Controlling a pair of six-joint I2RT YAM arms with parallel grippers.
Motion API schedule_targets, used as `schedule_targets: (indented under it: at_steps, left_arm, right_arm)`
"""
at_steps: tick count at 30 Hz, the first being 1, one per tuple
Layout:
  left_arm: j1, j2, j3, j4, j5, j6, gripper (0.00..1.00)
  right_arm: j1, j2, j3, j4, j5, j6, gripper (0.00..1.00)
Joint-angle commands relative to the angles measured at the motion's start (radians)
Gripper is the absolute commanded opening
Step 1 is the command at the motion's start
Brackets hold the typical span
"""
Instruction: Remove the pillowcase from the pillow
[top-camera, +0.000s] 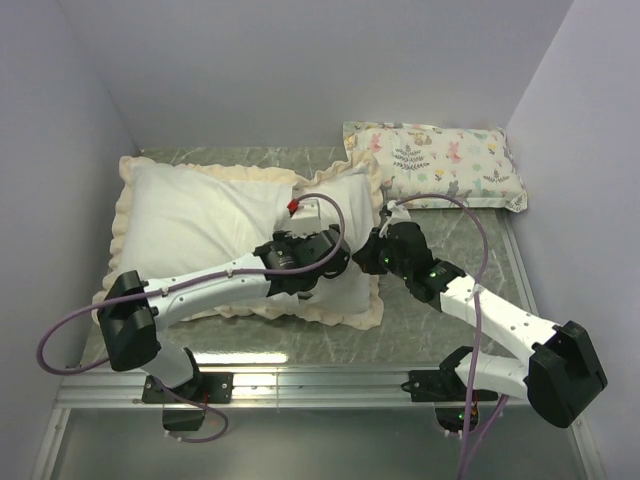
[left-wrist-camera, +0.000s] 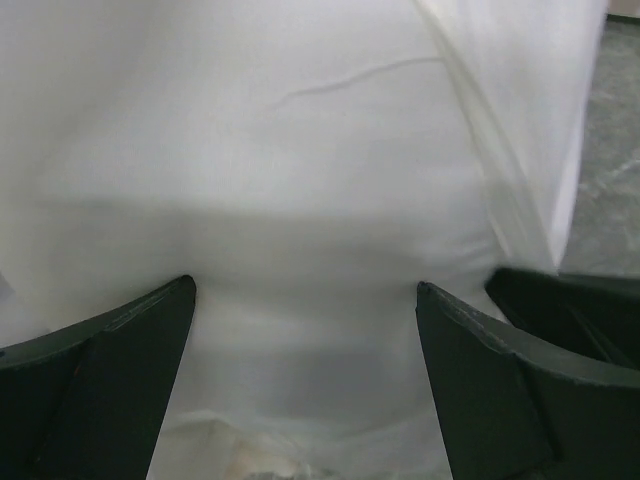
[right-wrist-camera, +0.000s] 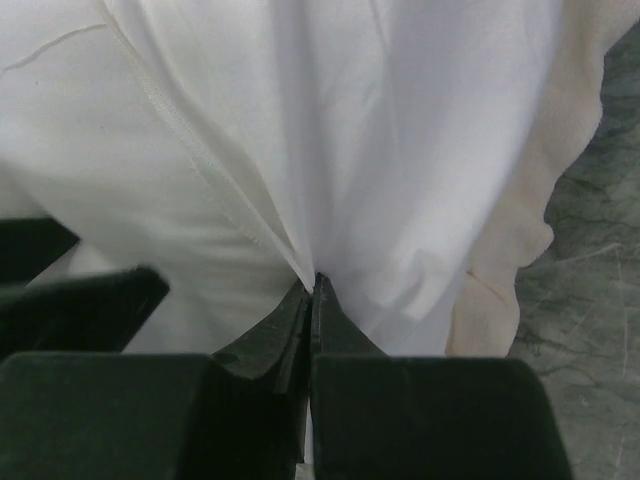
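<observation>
The pillowcase (top-camera: 200, 220) lies cream-white face up on the left half of the table, with its ruffled edging (right-wrist-camera: 520, 200) all round. The pillow is mostly hidden inside it. A smoother white bulge (top-camera: 320, 212) shows by the red clip on my left arm at the right end. My left gripper (top-camera: 335, 250) is open. Its fingers (left-wrist-camera: 150, 340) stand wide apart against smooth white fabric (left-wrist-camera: 300, 180). My right gripper (top-camera: 368, 252) is shut on a pinched fold of the pillowcase (right-wrist-camera: 313, 280) beside a stitched hem (right-wrist-camera: 200, 170). The two grippers sit close together.
A small animal-print pillow (top-camera: 435, 160) lies at the back right against the wall. Grey marble tabletop (top-camera: 450, 250) shows right of the big pillow. White walls close in the left, back and right. A metal rail (top-camera: 320, 385) runs along the near edge.
</observation>
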Motion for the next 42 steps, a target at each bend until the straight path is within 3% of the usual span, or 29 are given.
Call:
schedule_targets:
  at_steps: [1, 4, 7, 8, 9, 12, 14, 16, 18, 19, 20, 22, 25, 36, 42]
  left_arm:
    - [0.059, 0.035, -0.039, 0.075, 0.019, 0.0, 0.99]
    - [0.083, 0.113, -0.024, 0.115, 0.081, 0.046, 0.99]
    - [0.112, 0.147, -0.023, 0.147, 0.145, 0.067, 0.98]
    - [0.118, 0.147, -0.039, 0.178, 0.162, 0.074, 0.95]
    - [0.124, 0.149, -0.043, 0.182, 0.177, 0.071, 0.74]
    - [0.141, 0.155, -0.045, 0.19, 0.196, 0.063, 0.26]
    - [0.144, 0.161, -0.036, 0.19, 0.191, 0.057, 0.02]
    - [0.144, 0.159, -0.027, 0.186, 0.19, 0.058, 0.0]
    - [0.146, 0.158, -0.005, 0.175, 0.184, 0.063, 0.0]
    - [0.149, 0.15, 0.015, 0.169, 0.173, 0.07, 0.0]
    - [0.152, 0.146, 0.029, 0.16, 0.168, 0.075, 0.0]
    - [0.176, 0.124, 0.061, 0.133, 0.159, 0.086, 0.0]
    - [0.23, 0.074, 0.084, 0.123, 0.167, 0.127, 0.0]
    - [0.443, -0.068, 0.145, 0.083, 0.26, 0.236, 0.0]
    - [0.483, -0.126, 0.141, 0.094, 0.318, 0.248, 0.0]
  right_arm:
    - [0.005, -0.024, -0.032, -0.032, 0.02, 0.004, 0.0]
    - [0.005, -0.016, -0.029, -0.023, -0.003, 0.005, 0.0]
    - [0.005, -0.021, -0.032, -0.014, -0.04, -0.008, 0.2]
    - [0.005, -0.027, -0.038, -0.008, -0.049, -0.016, 0.32]
    - [0.008, -0.035, -0.041, -0.006, -0.055, -0.018, 0.37]
    - [0.018, -0.046, -0.04, -0.023, -0.075, -0.027, 0.51]
    - [0.041, -0.056, -0.041, -0.037, -0.072, -0.019, 0.58]
    - [0.056, -0.07, -0.053, -0.042, -0.064, -0.009, 0.59]
    - [0.067, -0.073, -0.066, -0.048, -0.044, -0.001, 0.52]
    - [0.067, -0.075, -0.073, -0.058, -0.009, 0.005, 0.32]
    - [0.067, -0.075, -0.076, -0.074, 0.011, 0.007, 0.22]
    - [0.068, -0.087, -0.092, -0.103, 0.052, 0.008, 0.1]
    - [0.062, -0.102, -0.11, -0.121, 0.097, 0.022, 0.03]
    - [0.022, -0.112, -0.141, -0.118, 0.138, 0.051, 0.0]
    - [-0.053, -0.066, -0.168, -0.057, 0.08, 0.053, 0.0]
